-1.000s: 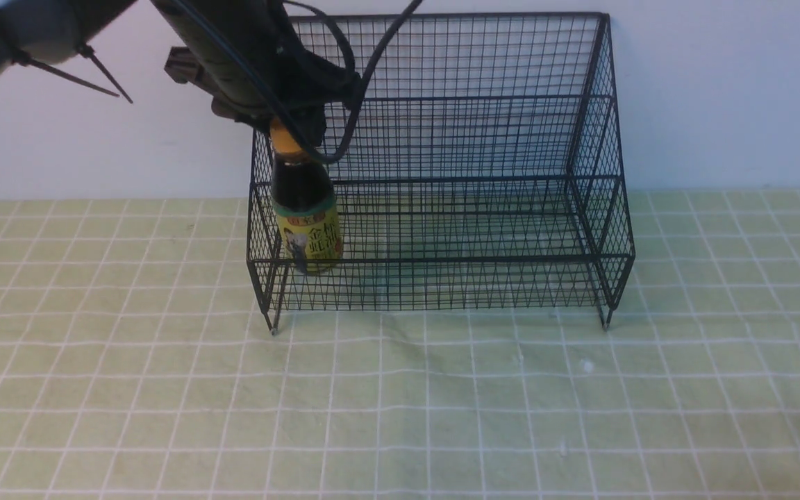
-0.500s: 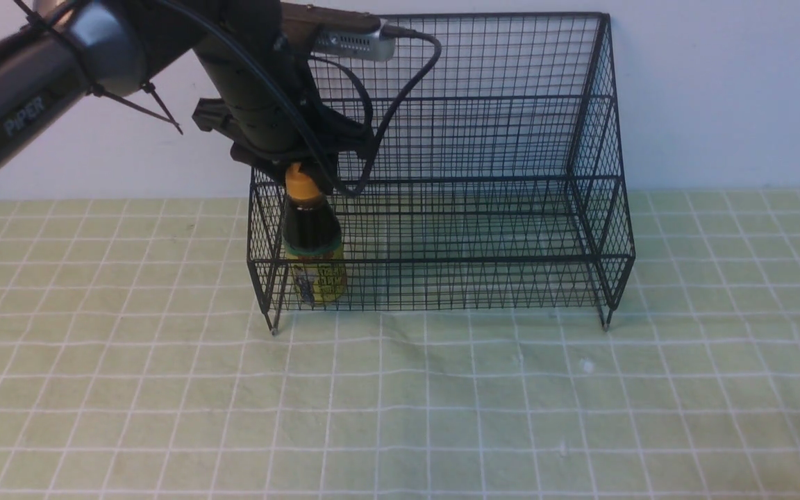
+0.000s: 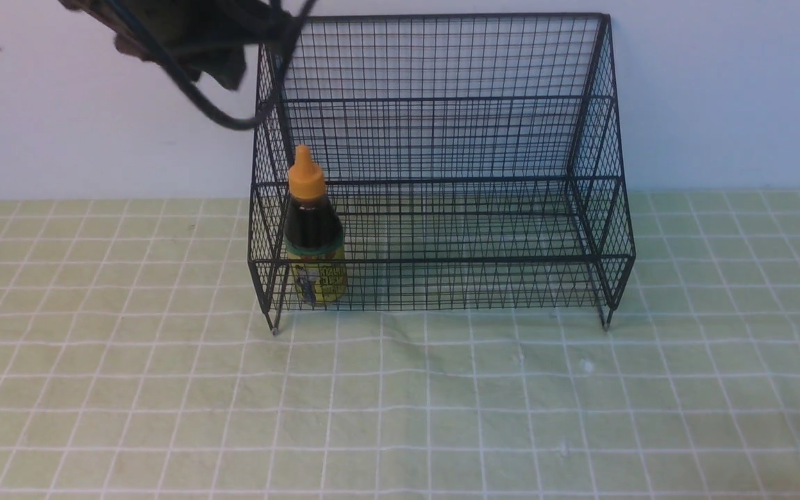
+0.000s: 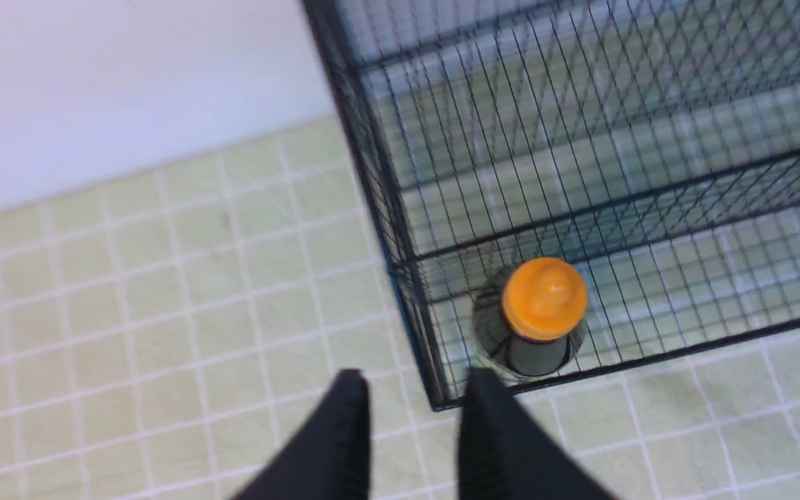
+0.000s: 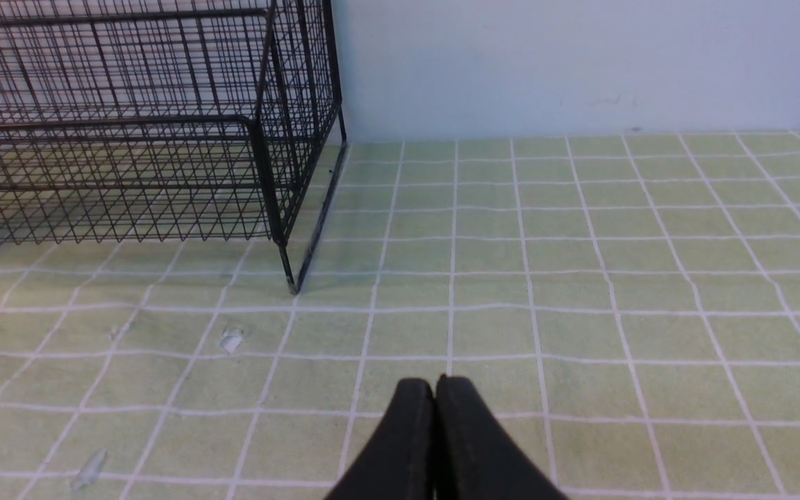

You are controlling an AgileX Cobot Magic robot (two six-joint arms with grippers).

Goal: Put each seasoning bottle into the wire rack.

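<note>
A: Front camera first. Where is the bottle?

B: The bottle stands upright in the rack, on the lower tier, tight in the front corner on the robot's left. Nothing touches it. The left arm is a dark blur high above, by the rack's top corner.

A: And the left wrist camera?

B: It looks down on the orange cap. The left gripper hangs outside the rack's corner post, fingers apart with a gap between them, holding nothing.

A: The right one?

B: The right gripper hovers over the green checked cloth, well apart from the rack's other end. Its two fingers are pressed together on nothing. No other bottle shows there.

A: How would that bottle handle if it needed shifting?

B: My guess is that it's small but full of liquid, so a bit weighty for its size. The sides look stiff and smooth, probably slippery. It has a narrow base on wire, so it could tip easily. I would take it at the neck just under the cap, or squarely across the label, coming from above.
</note>
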